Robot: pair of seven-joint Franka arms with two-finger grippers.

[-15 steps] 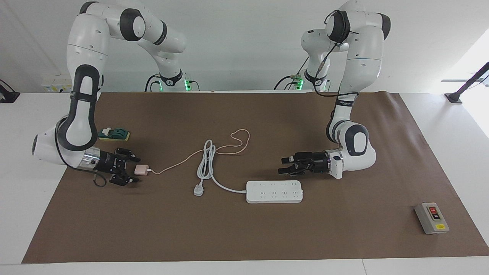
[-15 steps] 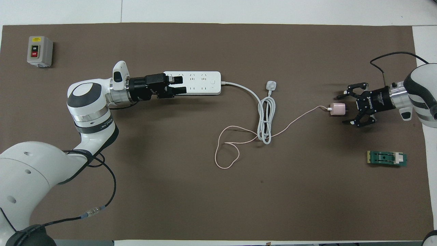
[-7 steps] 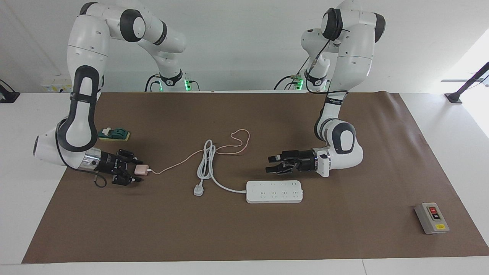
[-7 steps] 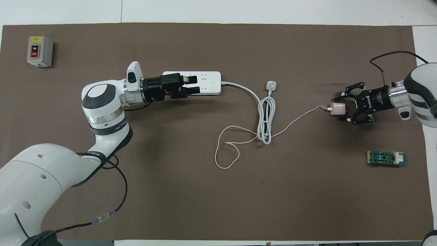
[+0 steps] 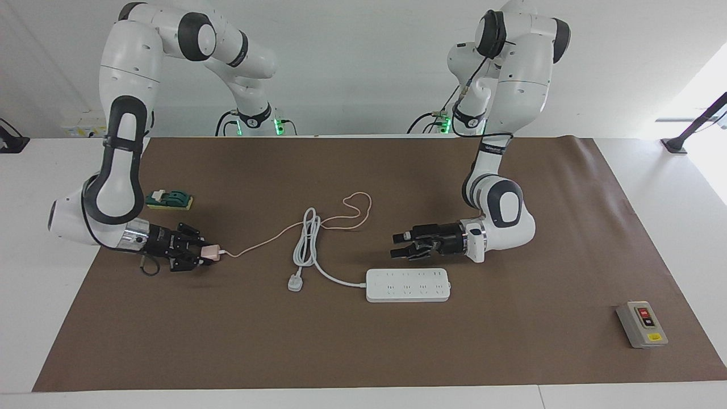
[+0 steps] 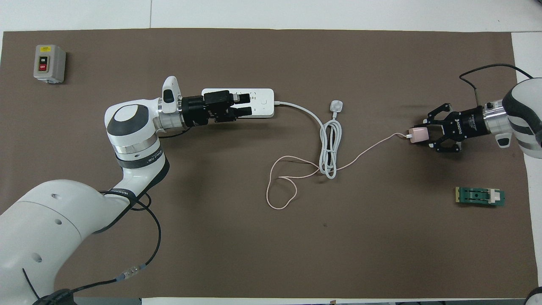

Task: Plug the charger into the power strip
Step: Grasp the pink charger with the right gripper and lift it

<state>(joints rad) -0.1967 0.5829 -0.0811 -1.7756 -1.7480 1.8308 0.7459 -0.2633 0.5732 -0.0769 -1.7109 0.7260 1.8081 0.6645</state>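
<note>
Pink charger point(image 5: 211, 252) sits low at the right arm's end of the brown worktop point(image 5: 363, 352), clamped between the closed fingers of the right end effector point(image 5: 203, 255); its thin pink cable point(image 6: 368, 149) trails toward the middle, crossing a coiled white cord point(image 6: 329, 148). White power strip point(image 5: 408, 285) lies flat near the centre. Left end effector point(image 5: 397, 245) hangs just over the strip's edge nearer the robots, fingers parted and holding nothing. A grey switch box point(image 5: 642, 324) rests toward the left arm's end.
</note>
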